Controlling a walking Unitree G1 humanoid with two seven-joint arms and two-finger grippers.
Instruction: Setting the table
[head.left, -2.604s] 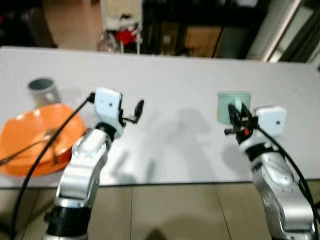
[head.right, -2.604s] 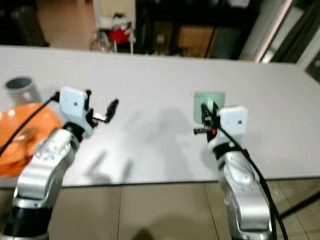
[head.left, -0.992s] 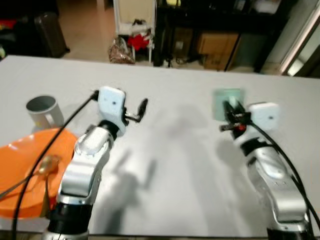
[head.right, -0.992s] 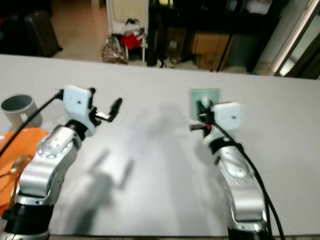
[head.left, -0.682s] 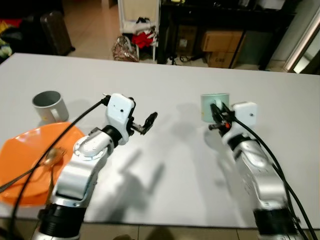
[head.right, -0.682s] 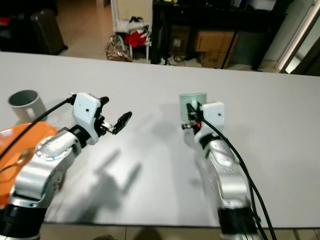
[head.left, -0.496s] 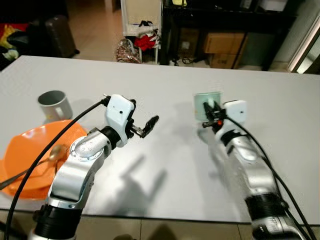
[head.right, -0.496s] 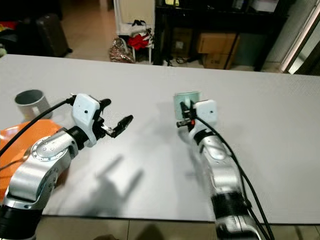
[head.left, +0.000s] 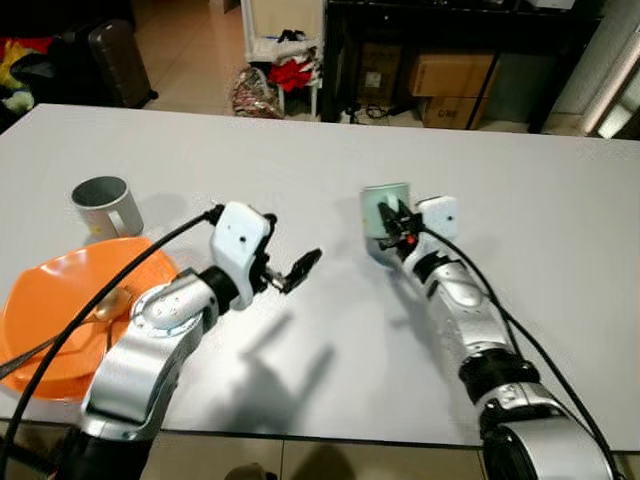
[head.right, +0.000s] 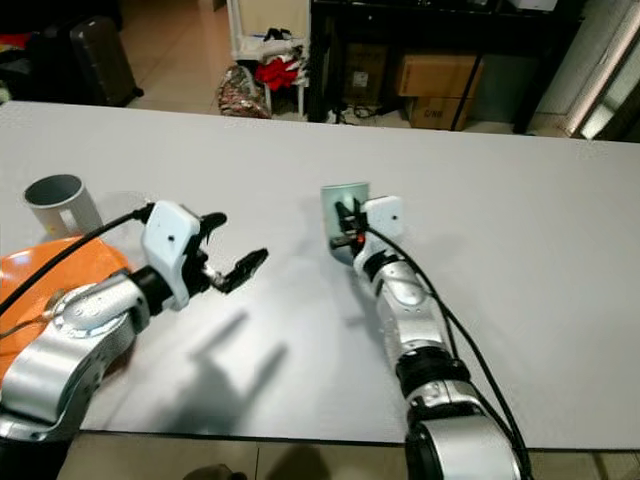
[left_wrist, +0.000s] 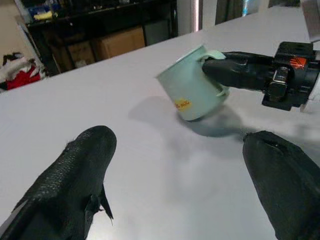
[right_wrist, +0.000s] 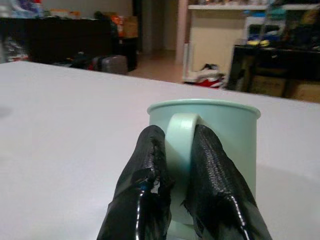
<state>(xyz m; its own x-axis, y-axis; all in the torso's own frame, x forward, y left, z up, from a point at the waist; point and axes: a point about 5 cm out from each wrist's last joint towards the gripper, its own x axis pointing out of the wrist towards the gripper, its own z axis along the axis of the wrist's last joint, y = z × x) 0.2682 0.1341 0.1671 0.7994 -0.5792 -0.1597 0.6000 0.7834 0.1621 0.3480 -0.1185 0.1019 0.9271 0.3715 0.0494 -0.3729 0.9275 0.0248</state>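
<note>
Right gripper (right_wrist: 175, 150) has the mint-green mug (head.left: 381, 208) by its handle (right_wrist: 181, 131), fingers (right_wrist: 150, 165) pinched tight either side of the loop. Mug sits just ahead of the fingertips, tilted in the left wrist view, base held clear above the white table (head.left: 330, 160).

Step in hand, as I read it: carry the mug to its place setting. To do it well: keep the pinch firm, since a handle grip lets the body swing, so slow wrist moves, level the mug before lowering, base flat down first, then release. Don't drag it across the tabletop.

Left gripper (left_wrist: 175, 165) hovers over the table w/ fingers spread wide, holding nothing, touching nothing. Mug is out ahead of it, well apart.

Off to the far side of the left arm: orange plate (head.left: 45, 310) w/ a spoon (head.left: 100, 312) lying in it, and a grey mug (head.left: 103, 203) just beyond the plate. That's likely the setting to match.
</note>
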